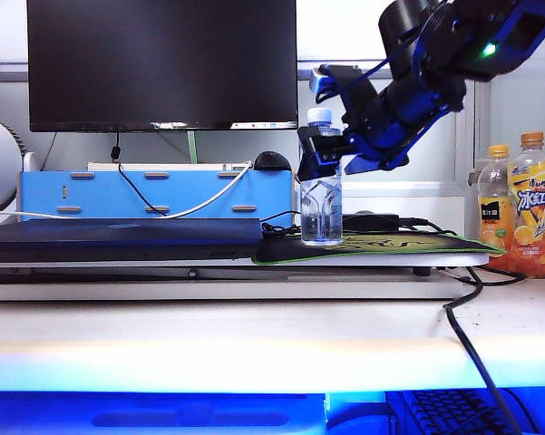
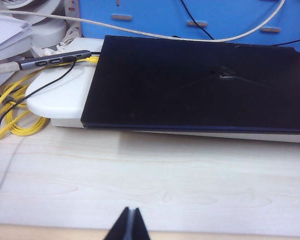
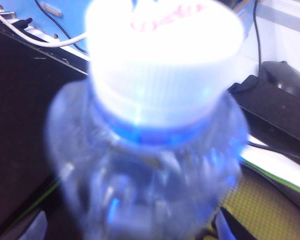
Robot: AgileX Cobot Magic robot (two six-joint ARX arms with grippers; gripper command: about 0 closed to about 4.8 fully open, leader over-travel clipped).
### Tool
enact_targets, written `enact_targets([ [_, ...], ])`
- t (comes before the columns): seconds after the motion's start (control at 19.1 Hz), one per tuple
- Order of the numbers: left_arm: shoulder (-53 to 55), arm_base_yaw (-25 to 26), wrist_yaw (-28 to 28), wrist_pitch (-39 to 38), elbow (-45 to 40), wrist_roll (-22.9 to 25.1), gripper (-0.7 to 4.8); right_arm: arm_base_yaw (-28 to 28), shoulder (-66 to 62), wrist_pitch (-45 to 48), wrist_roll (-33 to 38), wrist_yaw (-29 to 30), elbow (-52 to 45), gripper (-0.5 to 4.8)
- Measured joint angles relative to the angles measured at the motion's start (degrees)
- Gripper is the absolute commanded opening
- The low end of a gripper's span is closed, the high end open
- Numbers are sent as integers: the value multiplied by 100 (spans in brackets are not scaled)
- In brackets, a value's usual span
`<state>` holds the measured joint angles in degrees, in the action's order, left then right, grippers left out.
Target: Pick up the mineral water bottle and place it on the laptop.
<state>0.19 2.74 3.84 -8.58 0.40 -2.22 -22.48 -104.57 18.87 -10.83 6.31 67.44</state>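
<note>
Right end effector (image 1: 322, 149), jaws spread, flanks the upright mineral water bottle (image 1: 321, 204) just below its cap: light, slippery, squashable, best gripped mid-body; left end effector (image 2: 129, 226) closed, idle.

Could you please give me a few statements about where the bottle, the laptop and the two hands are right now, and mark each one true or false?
1. The mineral water bottle stands upright on the green-edged mouse mat. True.
2. The bottle already rests on the laptop. False: it stands beside the laptop, whose lid is bare.
3. The right hand is open at the bottle's neck. True.
4. The left hand is shut on the bottle. False: it is shut on nothing, low over the wooden desk in front of the laptop.
5. The bottle's cap is orange. False: it is white; the orange caps belong to the two orange drink bottles at the right.
</note>
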Motion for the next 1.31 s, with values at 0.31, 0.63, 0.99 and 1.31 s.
enact_targets([
  [0.31, 0, 0, 0, 0, 0, 0, -2, -79, -634, -133, -125, 57, 835, 479],
  [0.63, -2, 0, 0, 0, 0, 0, -2, -76, -892, -243, -264, -181, 1130, 479],
  [0.99, -2, 0, 0, 0, 0, 0, -2, -98, -911, -208, -315, -619, 1134, -1],
  [1.31, 0, 0, -2, -2, 0, 0, -2, -111, -804, -645, -452, -632, 1392, -1],
])
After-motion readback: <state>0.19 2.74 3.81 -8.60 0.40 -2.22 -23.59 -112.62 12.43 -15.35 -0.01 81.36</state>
